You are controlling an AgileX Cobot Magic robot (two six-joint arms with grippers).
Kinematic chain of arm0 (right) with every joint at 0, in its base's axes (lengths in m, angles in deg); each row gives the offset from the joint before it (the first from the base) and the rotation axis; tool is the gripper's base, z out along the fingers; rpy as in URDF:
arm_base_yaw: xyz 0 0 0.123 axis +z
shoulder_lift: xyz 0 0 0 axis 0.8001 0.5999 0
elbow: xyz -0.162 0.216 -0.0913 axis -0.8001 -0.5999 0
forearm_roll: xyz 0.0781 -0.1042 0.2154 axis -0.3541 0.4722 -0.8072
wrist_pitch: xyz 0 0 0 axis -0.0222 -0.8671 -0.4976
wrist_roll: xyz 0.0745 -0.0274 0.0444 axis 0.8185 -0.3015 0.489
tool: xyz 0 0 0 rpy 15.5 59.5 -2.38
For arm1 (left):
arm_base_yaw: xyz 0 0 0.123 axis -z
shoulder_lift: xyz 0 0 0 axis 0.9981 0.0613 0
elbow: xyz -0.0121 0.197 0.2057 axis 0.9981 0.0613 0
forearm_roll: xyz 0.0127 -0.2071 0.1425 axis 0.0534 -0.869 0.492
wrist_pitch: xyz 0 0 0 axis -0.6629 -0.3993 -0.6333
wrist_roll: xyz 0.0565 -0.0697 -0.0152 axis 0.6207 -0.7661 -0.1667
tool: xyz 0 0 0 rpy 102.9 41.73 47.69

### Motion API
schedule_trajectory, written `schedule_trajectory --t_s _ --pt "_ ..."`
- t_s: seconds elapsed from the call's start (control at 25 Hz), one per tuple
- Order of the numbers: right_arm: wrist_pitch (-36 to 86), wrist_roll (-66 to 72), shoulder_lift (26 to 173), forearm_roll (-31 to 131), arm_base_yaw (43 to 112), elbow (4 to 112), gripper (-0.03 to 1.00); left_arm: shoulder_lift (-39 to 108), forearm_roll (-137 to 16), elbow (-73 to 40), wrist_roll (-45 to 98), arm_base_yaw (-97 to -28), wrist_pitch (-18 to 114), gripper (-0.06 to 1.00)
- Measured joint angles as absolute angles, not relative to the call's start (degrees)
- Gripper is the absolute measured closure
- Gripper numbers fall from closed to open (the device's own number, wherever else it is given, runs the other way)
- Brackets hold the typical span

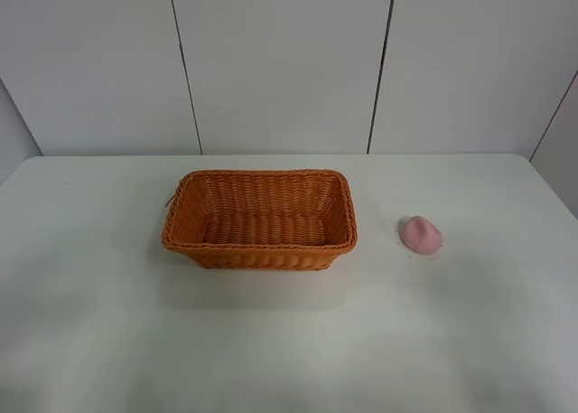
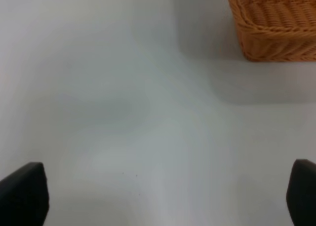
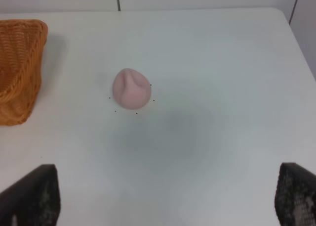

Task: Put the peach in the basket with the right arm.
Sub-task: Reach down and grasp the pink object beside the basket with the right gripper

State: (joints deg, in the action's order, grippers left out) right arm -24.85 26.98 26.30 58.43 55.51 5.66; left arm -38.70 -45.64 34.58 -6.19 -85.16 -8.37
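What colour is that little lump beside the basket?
Pale pink peach; clearest in the right wrist view.

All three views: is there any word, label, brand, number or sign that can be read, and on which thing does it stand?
None: no view shows readable text.
The basket: plain wicker, no label.
The peach: plain pink, no mark.
The dark specks on the table around the peach: too small to be letters.
The wall panels: blank.
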Motion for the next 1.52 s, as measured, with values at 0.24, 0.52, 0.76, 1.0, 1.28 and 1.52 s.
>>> schedule_trajectory --t_s 0.24,0.52,0.76,1.0,1.28,1.52 --pt "-24.85 26.98 26.30 58.43 55.51 5.66 0.30 -38.70 -45.64 34.58 -6.19 -85.16 -8.37 -0.04" --pt "-24.85 26.98 26.48 58.43 55.51 5.66 0.30 -38.70 -45.64 34.58 -6.19 -85.16 -8.37 -0.04" --pt "-24.85 26.98 39.93 58.55 55.51 7.12 0.30 -38.70 -45.64 34.58 -6.19 -85.16 -8.37 -0.04" --pt "-24.59 26.98 65.16 58.00 55.51 13.28 0.30 -38.70 -45.64 34.58 -6.19 -85.16 -8.37 -0.04" --pt "-21.07 26.98 95.26 56.65 55.51 25.78 0.30 -38.70 -45.64 34.58 -6.19 -85.16 -8.37 -0.04" --pt "-20.83 26.98 116.66 56.38 55.51 41.90 0.30 -38.70 -45.64 34.58 -6.19 -85.16 -8.37 -0.04"
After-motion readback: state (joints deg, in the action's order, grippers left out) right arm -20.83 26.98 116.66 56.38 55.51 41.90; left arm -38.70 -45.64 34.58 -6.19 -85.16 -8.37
